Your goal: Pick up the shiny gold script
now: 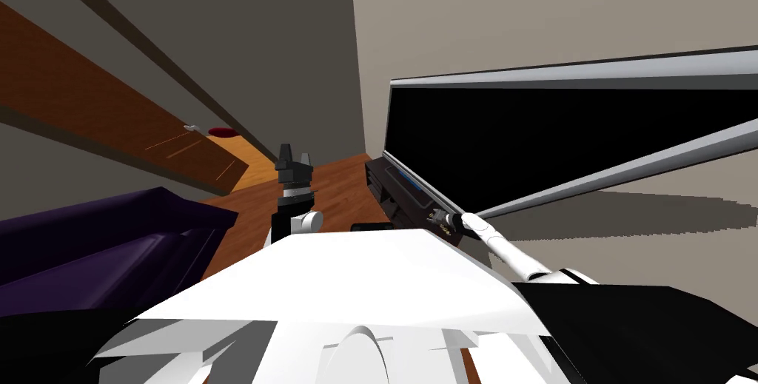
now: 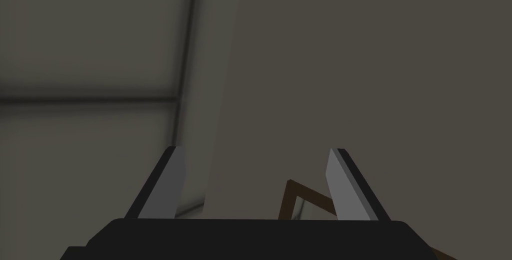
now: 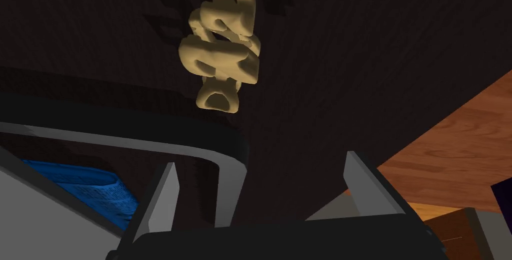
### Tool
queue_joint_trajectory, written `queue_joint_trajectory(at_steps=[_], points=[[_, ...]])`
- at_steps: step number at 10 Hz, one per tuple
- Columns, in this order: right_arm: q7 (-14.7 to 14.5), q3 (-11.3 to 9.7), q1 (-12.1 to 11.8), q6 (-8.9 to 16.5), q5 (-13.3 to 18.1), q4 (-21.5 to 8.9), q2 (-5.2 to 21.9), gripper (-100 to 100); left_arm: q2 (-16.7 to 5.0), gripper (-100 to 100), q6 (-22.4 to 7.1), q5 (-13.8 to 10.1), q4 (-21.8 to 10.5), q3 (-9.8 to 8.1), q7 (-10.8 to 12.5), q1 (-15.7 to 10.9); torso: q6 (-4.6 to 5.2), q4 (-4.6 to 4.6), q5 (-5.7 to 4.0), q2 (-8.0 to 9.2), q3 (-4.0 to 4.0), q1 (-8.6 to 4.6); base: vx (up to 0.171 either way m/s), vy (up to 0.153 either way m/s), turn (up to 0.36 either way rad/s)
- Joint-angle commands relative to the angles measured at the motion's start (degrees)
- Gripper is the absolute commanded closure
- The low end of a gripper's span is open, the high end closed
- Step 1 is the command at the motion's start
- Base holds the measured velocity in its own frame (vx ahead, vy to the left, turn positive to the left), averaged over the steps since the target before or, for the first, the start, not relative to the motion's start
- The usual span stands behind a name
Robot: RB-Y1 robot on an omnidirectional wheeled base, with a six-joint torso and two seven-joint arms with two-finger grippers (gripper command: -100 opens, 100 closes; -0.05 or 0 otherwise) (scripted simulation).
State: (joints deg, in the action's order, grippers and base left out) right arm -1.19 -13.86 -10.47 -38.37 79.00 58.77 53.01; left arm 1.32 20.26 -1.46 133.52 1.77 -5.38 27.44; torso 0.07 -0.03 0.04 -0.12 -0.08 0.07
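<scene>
Dark stand top [image 3: 360, 61] fills your right side. The gold script [image 3: 222, 46] lies on it, in from the edge and just ahead of your right gripper [image 3: 260, 159]. Its long axis runs away from those wide-spread, empty fingers. Your left gripper [image 2: 255, 149] is equally wide and well apart.

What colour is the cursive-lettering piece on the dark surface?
The lumpy cursive-lettering piece is pale tan-gold, unpatterned; the right wrist view shows it best.

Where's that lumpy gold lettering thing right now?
The lumpy tan-gold script lies on the dark cabinet top to the robot's right, just beyond the open right gripper in its wrist view.
</scene>
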Motion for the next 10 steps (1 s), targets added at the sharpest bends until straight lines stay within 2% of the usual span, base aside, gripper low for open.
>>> queue_joint_trajectory(at_steps=[1,4,6,8,9,10], points=[[-0.34,-0.58,0.88,-0.44,0.99,-2.26,-0.09,-100,0.0,0,0.0,0.0,0.0,0.0,0.0,0.0,0.0,0.0,0.0,0.0,0.0,0.0,0.041,0.008,0.025],[0.53,-2.78,0.37,-1.26,5.51,-6.58,2.08,-100,0.0,0,0.0,0.0,0.0,0.0,0.0,0.0,-0.01,0.02,0.0,0.05,0.03,0.04,0.044,0.018,0.057],[0.53,-2.78,0.37,-1.26,5.51,-6.58,2.08,-100,0.0,0,0.0,0.0,0.0,0.0,0.0,0.0,0.0,0.03,0.0,0.15,0.09,0.03,0.016,0.008,0.005],[1.02,-4.19,-0.02,-1.84,8.23,-9.06,3.39,-100,0.0,0,0.0,0.0,0.0,0.0,0.0,0.0,-0.01,0.03,0.0,0.13,0.08,0.02,0.049,0.017,0.072],[1.59,-4.0,-0.15,-1.59,7.83,-7.72,3.38,-100,0.0,0,0.0,0.0,0.0,0.0,0.0,0.0,0.01,0.02,0.01,0.08,0.05,0.07,0.022,0.014,-0.005],[1.82,-4.06,-0.24,-1.58,7.97,-7.68,3.48,0,0.0,0,0.0,0.0,0.0,0.0,0.0,0.0,0.0,0.03,0.0,0.16,0.09,0.05,0.0,0.0,0.0]])
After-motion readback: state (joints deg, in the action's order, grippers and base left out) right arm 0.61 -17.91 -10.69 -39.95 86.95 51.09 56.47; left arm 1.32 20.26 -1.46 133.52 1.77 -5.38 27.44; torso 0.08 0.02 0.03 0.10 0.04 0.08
